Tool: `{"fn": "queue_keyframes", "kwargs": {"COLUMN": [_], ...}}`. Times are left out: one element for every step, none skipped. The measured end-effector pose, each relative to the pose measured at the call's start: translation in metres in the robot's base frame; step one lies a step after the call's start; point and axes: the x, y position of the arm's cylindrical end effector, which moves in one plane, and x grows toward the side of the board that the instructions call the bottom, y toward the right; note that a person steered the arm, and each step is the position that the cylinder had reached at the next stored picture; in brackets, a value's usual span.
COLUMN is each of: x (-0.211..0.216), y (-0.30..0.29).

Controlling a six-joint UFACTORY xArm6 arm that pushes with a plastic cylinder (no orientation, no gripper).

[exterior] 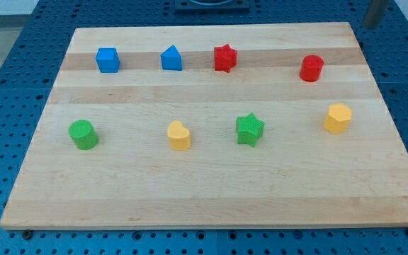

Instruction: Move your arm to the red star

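Observation:
The red star (225, 57) sits on the wooden board (204, 198) in the upper row, a little right of centre. My rod shows at the view's top right corner, and my tip (370, 26) is just beyond the board's top right corner. The tip is far to the right of the red star and slightly above it in the view. It touches no block. The nearest block to the tip is the red cylinder (311, 68).
In the upper row, a blue cube (108, 59) and a blue triangle block (171, 58) lie left of the red star. The lower row holds a green cylinder (83, 134), a yellow heart (179, 134), a green star (249, 129) and a yellow hexagon (337, 118).

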Motion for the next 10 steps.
{"fn": "queue_keyframes", "kwargs": {"x": [-0.001, -0.002, -0.002, -0.012, -0.011, 0.005, 0.006, -0.002, -0.003, 0.019], "y": [0.000, 0.000, 0.000, -0.014, -0.029, -0.100, -0.139, -0.203, -0.280, -0.314]}}
